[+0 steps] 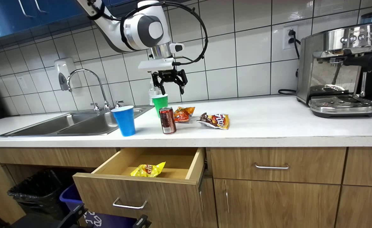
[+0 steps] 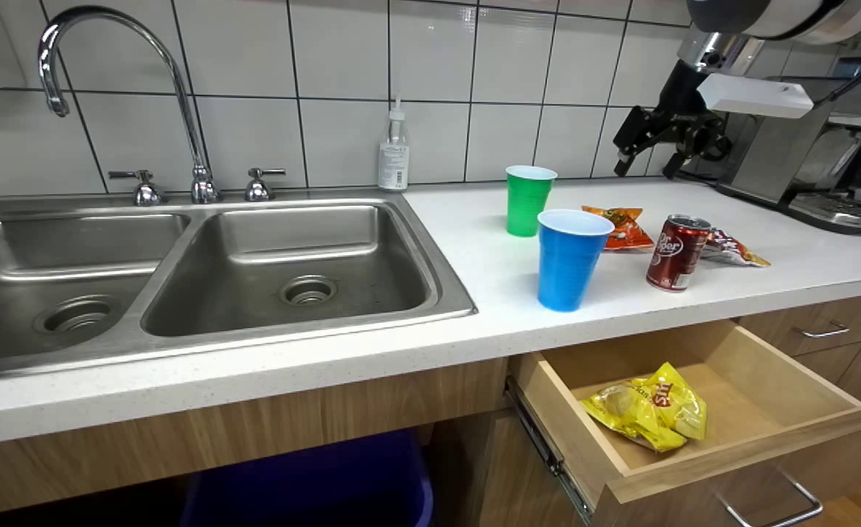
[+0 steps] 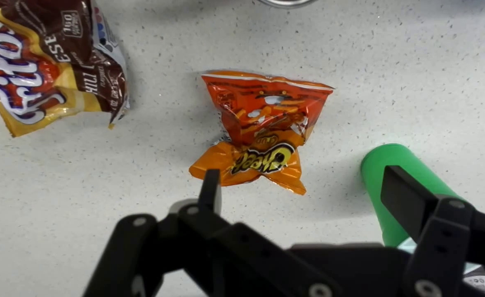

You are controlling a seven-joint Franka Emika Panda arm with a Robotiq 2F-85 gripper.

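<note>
One end effector (image 1: 172, 90), jaws wide apart, empty, prob. above orange snack bag (image 3: 265, 128), nr green cup (image 2: 527, 207).

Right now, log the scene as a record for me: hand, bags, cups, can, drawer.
hand: open, holding nothing, above the counter
Cheetos bag: on the counter, between Fritos bag and green cup in the wrist view
blue cup: upright, near the counter's front edge
can: upright, right of the blue cup in both exterior views
drawer: pulled out, yellow bag inside
sink: two basins
</note>
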